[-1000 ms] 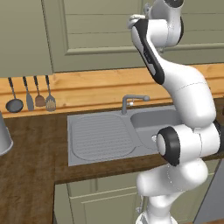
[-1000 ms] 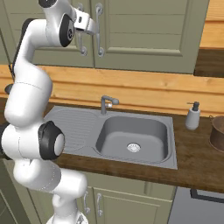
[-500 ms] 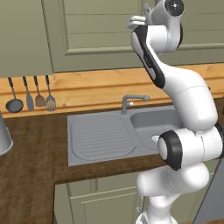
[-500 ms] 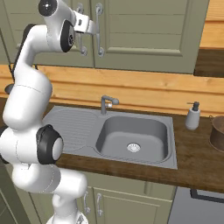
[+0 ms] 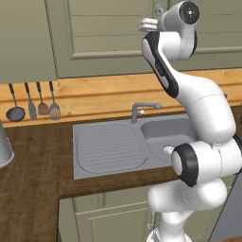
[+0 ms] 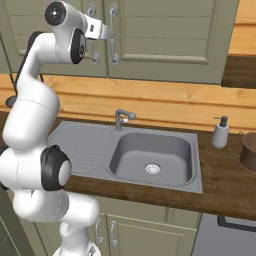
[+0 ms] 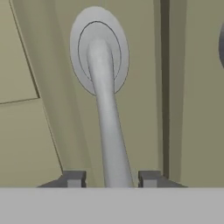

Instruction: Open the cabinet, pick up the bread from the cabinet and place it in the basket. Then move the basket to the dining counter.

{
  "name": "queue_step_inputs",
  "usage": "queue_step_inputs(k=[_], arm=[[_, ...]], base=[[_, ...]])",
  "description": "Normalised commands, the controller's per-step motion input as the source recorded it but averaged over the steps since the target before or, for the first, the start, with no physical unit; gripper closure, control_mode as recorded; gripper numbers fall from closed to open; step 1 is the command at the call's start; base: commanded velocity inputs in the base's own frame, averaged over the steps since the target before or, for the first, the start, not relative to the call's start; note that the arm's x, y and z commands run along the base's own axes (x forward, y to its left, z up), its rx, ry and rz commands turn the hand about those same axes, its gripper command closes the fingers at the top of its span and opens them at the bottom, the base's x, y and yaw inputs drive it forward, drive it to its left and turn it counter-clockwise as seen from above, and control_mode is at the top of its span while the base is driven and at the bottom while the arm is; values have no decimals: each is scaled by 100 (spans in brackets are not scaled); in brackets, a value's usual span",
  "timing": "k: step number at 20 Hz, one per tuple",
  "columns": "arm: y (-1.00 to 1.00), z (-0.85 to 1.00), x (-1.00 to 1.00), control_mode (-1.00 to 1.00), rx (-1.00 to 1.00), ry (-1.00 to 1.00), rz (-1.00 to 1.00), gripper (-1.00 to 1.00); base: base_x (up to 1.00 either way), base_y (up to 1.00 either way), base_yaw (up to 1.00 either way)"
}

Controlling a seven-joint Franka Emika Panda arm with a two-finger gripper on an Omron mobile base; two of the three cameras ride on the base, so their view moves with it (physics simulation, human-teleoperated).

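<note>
The gripper (image 7: 111,179) stands narrowed around the cabinet (image 6: 170,35) door's rigid, likely slippery metal bar handle (image 7: 109,131), best gripped mid-bar.

— How many utensils hang on the wall rail?
— Four utensils (image 5: 33,103), in a row, left of the sink.
— Sinks and taps?
— One grey sink (image 6: 151,159) with one tap (image 6: 121,117).
— Handles on the upper cabinet (image 6: 170,35)?
— Two curved bar handles (image 6: 113,35), side by side.
— Anything else on the tabletop (image 6: 222,172)?
— One soap dispenser (image 6: 220,133), one brown vessel (image 6: 248,152) at the right edge, and one grey pot (image 5: 4,146) at the left.
</note>
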Motion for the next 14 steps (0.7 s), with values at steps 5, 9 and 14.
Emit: queue_step_inputs(k=[5,9,14], arm=[[23,0,-9,-100,0,0,-4,100],[38,0,-64,-100,-1,0,-9,100],[48,0,-90,-100,-3,0,-11,100]], base=[[0,0,0],[0,0,0],[0,0,0]])
